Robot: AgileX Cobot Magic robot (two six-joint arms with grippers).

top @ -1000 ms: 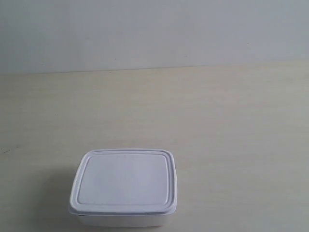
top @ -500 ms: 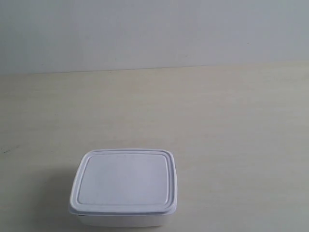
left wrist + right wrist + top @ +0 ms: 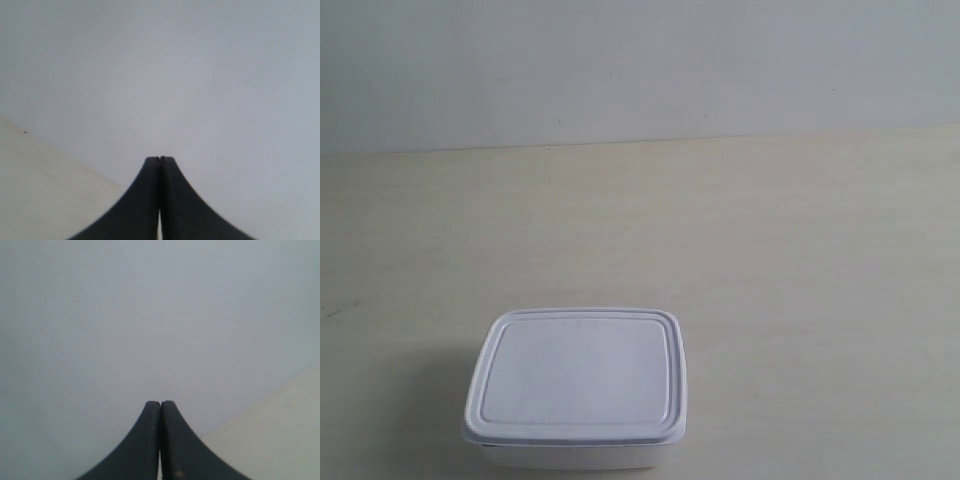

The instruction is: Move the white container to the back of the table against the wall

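Ahead of the left tool (image 3: 159,159) and right tool (image 3: 160,403), both pressed together on nothing, is the wall (image 3: 620,70). The lidded white container (image 3: 578,385) sits on the surface (image 3: 800,280), well short of that wall.

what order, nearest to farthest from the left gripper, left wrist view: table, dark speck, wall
1. table, well below the left gripper.
2. dark speck, on the table close to the wall.
3. wall, just behind the speck; almost too close to call.

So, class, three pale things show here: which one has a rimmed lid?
The white container, standing on the table well short of the wall. The table is flat wood grain; the wall is plain.
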